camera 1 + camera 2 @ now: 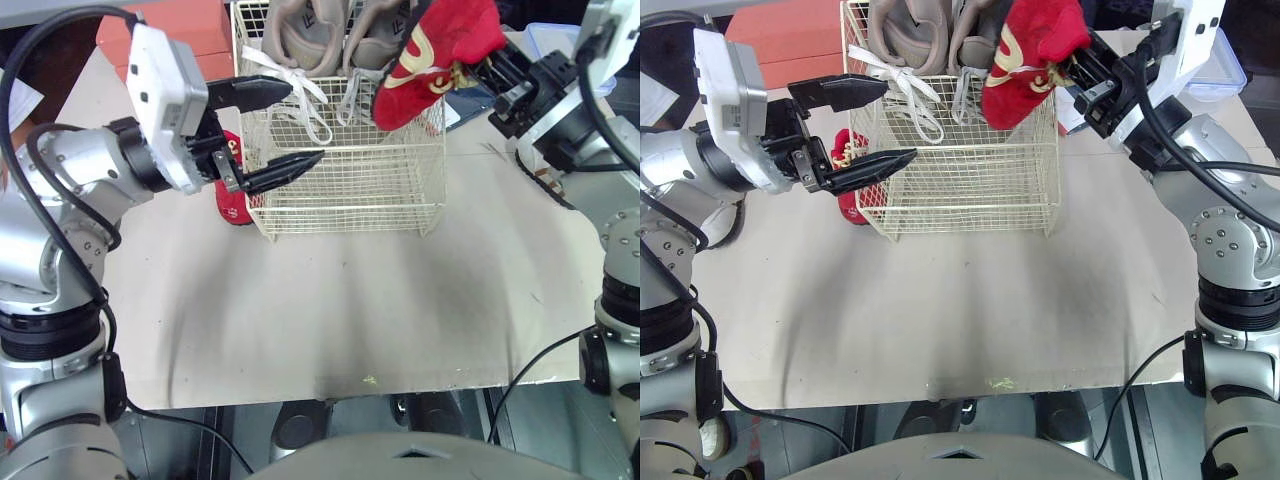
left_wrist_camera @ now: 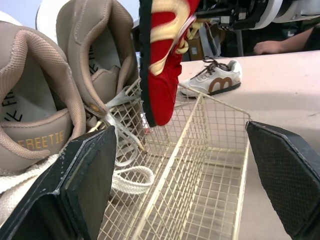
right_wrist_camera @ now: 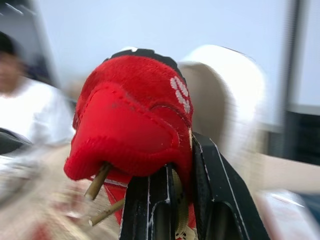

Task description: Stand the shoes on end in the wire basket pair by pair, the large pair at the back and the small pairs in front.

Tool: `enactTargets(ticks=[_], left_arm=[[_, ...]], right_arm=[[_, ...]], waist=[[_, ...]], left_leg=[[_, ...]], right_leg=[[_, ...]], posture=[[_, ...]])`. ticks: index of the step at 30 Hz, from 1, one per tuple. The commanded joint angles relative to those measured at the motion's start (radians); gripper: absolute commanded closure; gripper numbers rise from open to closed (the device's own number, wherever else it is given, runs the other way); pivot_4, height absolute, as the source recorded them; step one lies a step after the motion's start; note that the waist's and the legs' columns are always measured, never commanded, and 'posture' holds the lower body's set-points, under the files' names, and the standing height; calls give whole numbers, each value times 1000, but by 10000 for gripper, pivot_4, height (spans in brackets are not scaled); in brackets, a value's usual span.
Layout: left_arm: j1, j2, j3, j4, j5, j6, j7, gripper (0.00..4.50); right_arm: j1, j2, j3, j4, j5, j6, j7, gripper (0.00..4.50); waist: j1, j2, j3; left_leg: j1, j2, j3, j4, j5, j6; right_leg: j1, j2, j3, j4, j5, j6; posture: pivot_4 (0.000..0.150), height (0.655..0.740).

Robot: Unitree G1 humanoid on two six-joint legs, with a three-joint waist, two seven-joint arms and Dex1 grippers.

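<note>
The cream wire basket stands at the back middle of the table. Two large beige shoes stand on end along its back wall, laces hanging down. My right gripper is shut on a small red shoe, which hangs toe-down over the basket's right side, above the rim. My left gripper is open at the basket's left front corner, one finger above the rim and one outside the wall. A second red shoe lies on the table just left of the basket, behind that gripper.
A white-and-brown shoe lies on the table right of the basket, under my right arm. Orange boxes sit at the back left, a clear plastic box at the back right. A person sits beyond the table.
</note>
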Motion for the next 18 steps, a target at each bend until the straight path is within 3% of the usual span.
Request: enactTargets(ticks=[1,6,12,16,18], left_arm=[[-25,17,9,-27,12,10,24,246],[-38,15,-4,-29,21,21,33,246],[-52,3,-21,-46,9,35,40,246],[-38,12,-8,-50,-7,52,40,0],[-22,17,2,-55,-27,71,34,0]], right_arm=[[-17,-45,54,-56,-103,82,-7,45000],[-1,-47,116,-112,-140,201,-2,45000],[-8,56,121,-92,-161,263,-20,45000],[-12,62,91,-63,-201,263,0,30534],[-11,50,66,-66,-202,269,19,19475]], waist=[[-2,0,0],[0,0,0],[-1,0,0],[-3,0,0],[-2,0,0]], left_leg=[[0,1,0,0,0,0],[0,0,0,0,0,0],[0,0,0,0,0,0],[0,1,0,0,0,0],[0,0,0,0,0,0]], right_leg=[[0,0,0,0,0,0],[0,0,0,0,0,0],[0,0,0,-1,0,0],[0,0,1,0,0,0],[0,0,1,0,0,0]], posture=[[1500,7400],[1500,7400],[1500,7400],[1500,7400],[1500,7400]])
